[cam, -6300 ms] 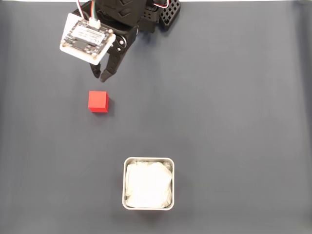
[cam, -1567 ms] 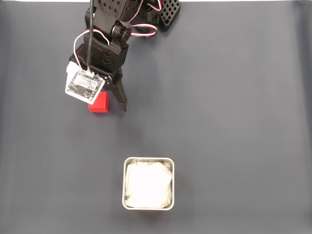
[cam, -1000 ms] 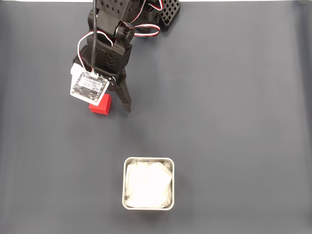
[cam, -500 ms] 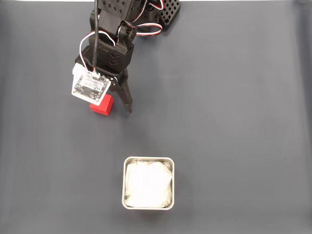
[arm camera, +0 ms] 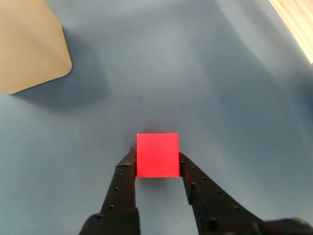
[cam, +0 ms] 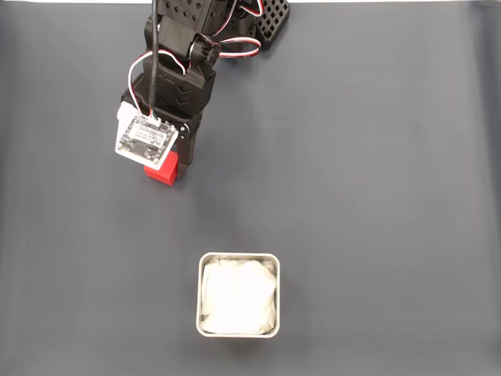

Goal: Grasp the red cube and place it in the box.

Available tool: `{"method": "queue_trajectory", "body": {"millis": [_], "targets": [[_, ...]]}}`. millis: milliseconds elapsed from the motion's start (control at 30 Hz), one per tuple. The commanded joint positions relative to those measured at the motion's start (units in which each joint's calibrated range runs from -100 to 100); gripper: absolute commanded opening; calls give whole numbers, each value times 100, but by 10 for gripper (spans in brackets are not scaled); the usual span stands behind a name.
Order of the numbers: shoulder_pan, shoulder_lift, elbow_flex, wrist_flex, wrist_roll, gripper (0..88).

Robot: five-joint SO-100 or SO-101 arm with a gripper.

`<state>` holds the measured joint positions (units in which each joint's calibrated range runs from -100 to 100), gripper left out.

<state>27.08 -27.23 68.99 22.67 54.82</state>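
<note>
The small red cube (cam: 164, 174) rests on the dark grey mat, left of centre in the fixed view and partly hidden under my wrist. My gripper (cam: 166, 177) is shut on it. In the wrist view the two black fingers (arm camera: 124, 181) press against the left and right faces of the red cube (arm camera: 157, 147), with my gripper (arm camera: 157, 155) centred on it. The box (cam: 237, 255), a square silver tin with white crinkled lining, stands apart, lower and to the right of the cube. Its rounded corner (arm camera: 29, 44) sits at the upper left of the wrist view.
The arm's black base (cam: 262, 19) sits at the mat's top edge. A white circuit board (cam: 145, 139) rides on the wrist above the cube. Open mat lies between cube and box. A pale strip (arm camera: 296, 22) marks the mat's edge.
The spread finger has swung in against the cube, so the jaws went from open around it to shut on it. Cube and box stay where they were.
</note>
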Motion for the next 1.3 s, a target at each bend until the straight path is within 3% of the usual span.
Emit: {"method": "queue_trajectory", "body": {"millis": [0, 467, 700, 1267], "targets": [[-73, -258, -56, 52, -39, 66], [-80, -328, -92, 151, -59, 18], [-201, -406, -1041, 995, -151, 17], [-641, -510, -2391, 1651, -200, 17]]}}
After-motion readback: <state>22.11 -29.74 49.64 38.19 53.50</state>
